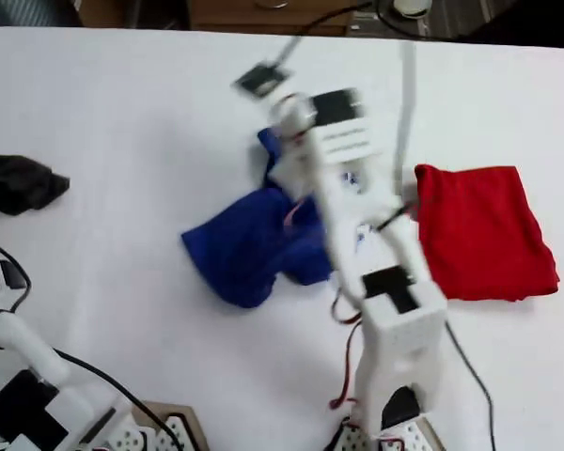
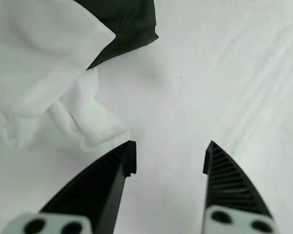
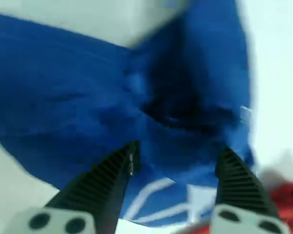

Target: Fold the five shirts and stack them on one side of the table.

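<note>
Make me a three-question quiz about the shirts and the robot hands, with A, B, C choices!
1. What is the right hand over?
A) blue shirt
B) yellow shirt
C) a cup

2. What colour is the neatly folded shirt?
A) green
B) red
C) yellow

3. The left hand is:
A) shut on a white shirt
B) shut on a black shirt
C) open, holding nothing

Answers:
1 A: blue cloth spreads right below it.
2 B: the flat rectangle is red.
3 C: bare table shows in its wide gap.

High view overlooks the table [image 1: 122,113]; 2 wrist views sit close above it, right sharing blue shirt [image 1: 246,246].
</note>
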